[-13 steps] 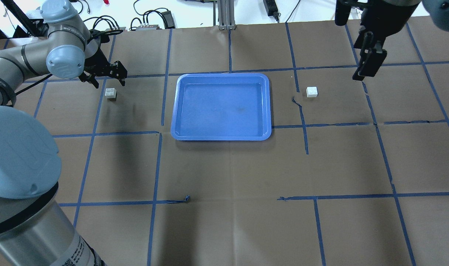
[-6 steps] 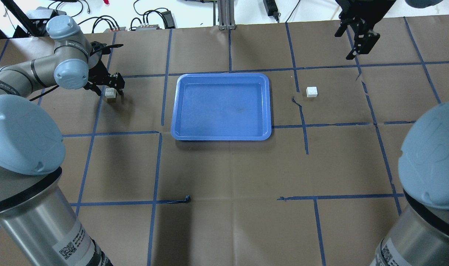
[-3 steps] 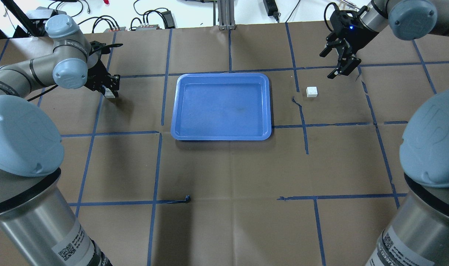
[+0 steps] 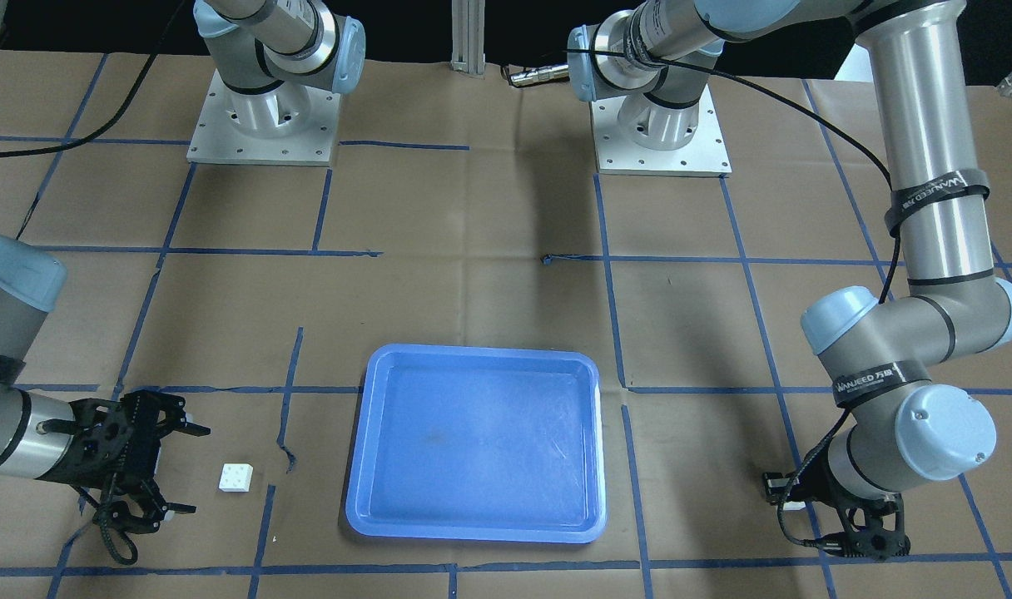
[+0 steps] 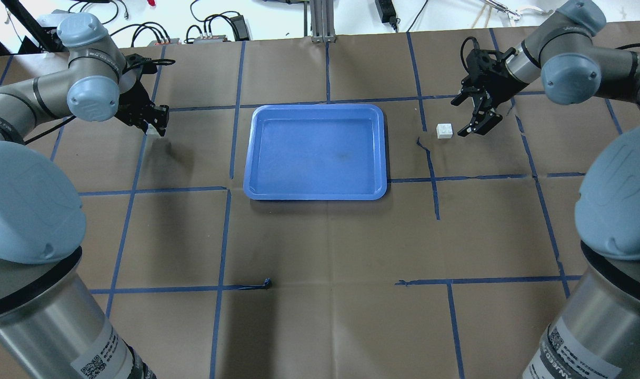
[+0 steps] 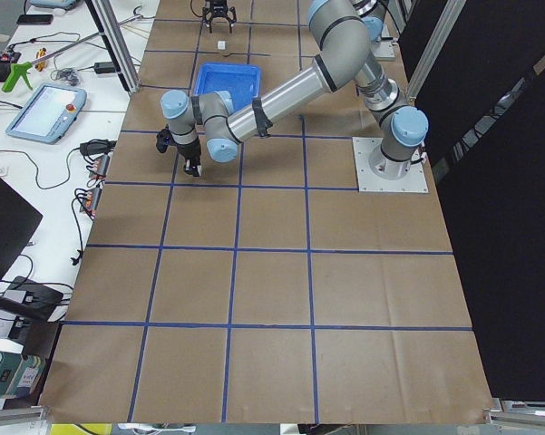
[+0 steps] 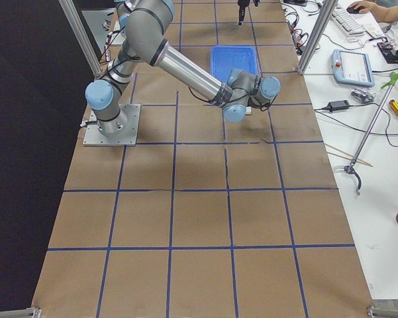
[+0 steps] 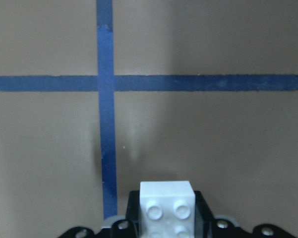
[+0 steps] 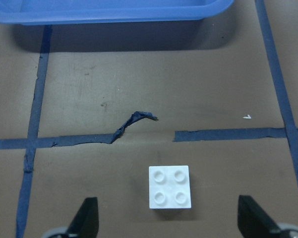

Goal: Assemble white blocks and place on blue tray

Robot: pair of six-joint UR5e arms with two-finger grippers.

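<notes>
Left end effector point(image 5: 154, 120) is pinched shut on one white block point(image 8: 167, 206), studs up so it can mate. Blue tray point(image 5: 316, 107) waits mid-way along the bench point(image 5: 325, 237). Second white block point(image 5: 445, 130) sits right of it, with right end effector point(image 5: 458, 119) spread wide beside it, lined up to grab, I'd guess.

The blue tray point(image 5: 316, 107) is a glossy, even blue. The loose white block point(image 5: 445, 130) and the gripped white block point(image 8: 167, 208) are plain white (studs included). Brown paper point(image 5: 325, 247) covers the table, crossed by a grid of blue tape lines point(image 5: 221, 237). The left gripper point(image 5: 154, 126) and right gripper point(image 5: 459, 119) are black, and the joint caps point(image 5: 92, 98) are pale blue.
</notes>
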